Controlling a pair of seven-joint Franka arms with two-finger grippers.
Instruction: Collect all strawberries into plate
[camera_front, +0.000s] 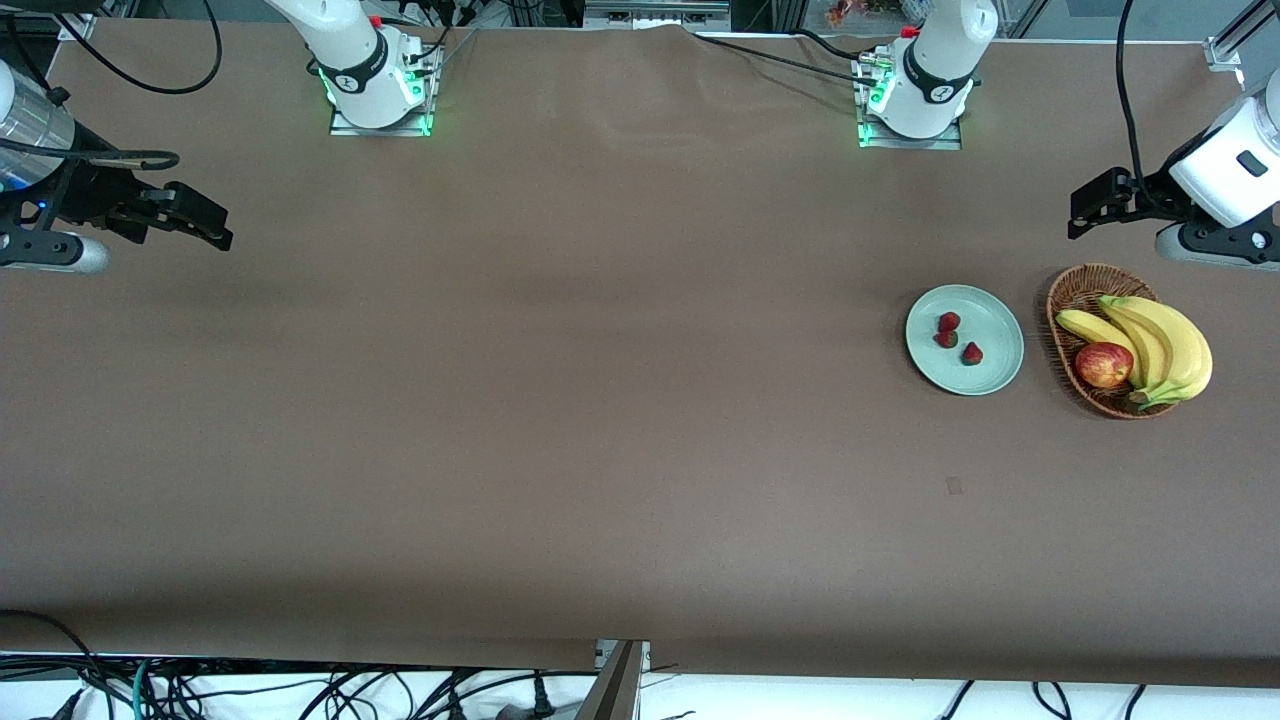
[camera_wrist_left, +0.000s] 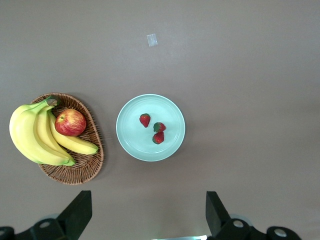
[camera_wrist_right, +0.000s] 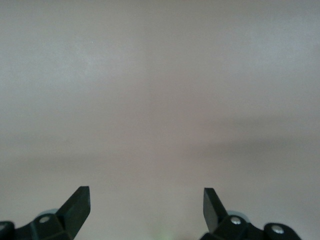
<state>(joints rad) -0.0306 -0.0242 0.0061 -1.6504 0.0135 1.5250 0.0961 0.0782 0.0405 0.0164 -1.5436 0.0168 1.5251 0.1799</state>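
Three strawberries lie on the pale mint-green plate toward the left arm's end of the table. They also show in the left wrist view on the plate. My left gripper is open and empty, raised over bare table at the left arm's end; its gap shows in its wrist view. My right gripper is open and empty, raised over bare table at the right arm's end, as its wrist view shows.
A brown wicker basket stands beside the plate, holding a bunch of bananas and a red-yellow apple. A small pale mark lies on the brown table nearer the camera than the plate.
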